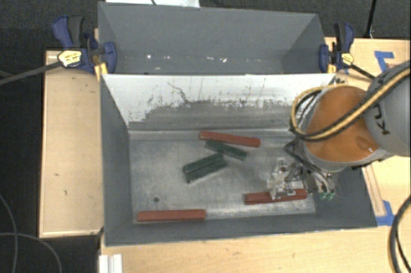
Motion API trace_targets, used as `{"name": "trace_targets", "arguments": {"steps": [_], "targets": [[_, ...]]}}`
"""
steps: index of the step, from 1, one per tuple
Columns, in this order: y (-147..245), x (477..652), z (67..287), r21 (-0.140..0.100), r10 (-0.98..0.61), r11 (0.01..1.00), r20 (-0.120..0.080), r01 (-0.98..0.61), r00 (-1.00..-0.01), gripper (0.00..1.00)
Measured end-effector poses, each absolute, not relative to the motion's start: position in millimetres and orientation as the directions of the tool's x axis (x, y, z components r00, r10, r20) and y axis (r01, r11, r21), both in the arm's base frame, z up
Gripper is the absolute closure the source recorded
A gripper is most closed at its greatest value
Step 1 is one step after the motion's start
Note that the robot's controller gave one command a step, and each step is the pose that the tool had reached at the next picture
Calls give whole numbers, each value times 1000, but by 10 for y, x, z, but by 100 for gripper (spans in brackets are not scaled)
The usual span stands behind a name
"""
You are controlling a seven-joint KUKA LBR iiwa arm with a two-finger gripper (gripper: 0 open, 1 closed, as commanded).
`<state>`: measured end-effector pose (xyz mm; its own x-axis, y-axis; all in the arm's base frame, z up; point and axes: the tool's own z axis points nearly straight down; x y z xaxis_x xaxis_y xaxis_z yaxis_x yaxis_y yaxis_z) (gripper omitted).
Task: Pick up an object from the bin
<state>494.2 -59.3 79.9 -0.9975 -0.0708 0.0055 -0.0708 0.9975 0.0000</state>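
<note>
My gripper (283,187) hangs low at the right side of the bin, under the orange cover. Its metal tip is right over a flat red-brown bar (260,198) that lies lengthwise near the bin's front right. The tip hides the bar's middle part, and whether it touches the bar I cannot tell. Left of the gripper lie two dark green bars: one (204,167) in the middle of the floor, a thinner one (226,149) just behind it.
Another red-brown bar (229,139) lies along the back of the floor. A third one (171,216) rests at the front left corner. The arm and its cables fill the bin's right edge.
</note>
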Motion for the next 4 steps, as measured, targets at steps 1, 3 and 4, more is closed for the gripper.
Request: {"name": "trace_targets", "arguments": {"steps": [1, 3, 4], "targets": [[-583, 4995, 767, -3, -72, 997, -25, -72, -997, 0], [-192, 5338, 868, -2, -90, 996, 1, -90, -996, 0], [95, 5736, 869, 2, -271, 962, -8, -271, -962, 0]]}}
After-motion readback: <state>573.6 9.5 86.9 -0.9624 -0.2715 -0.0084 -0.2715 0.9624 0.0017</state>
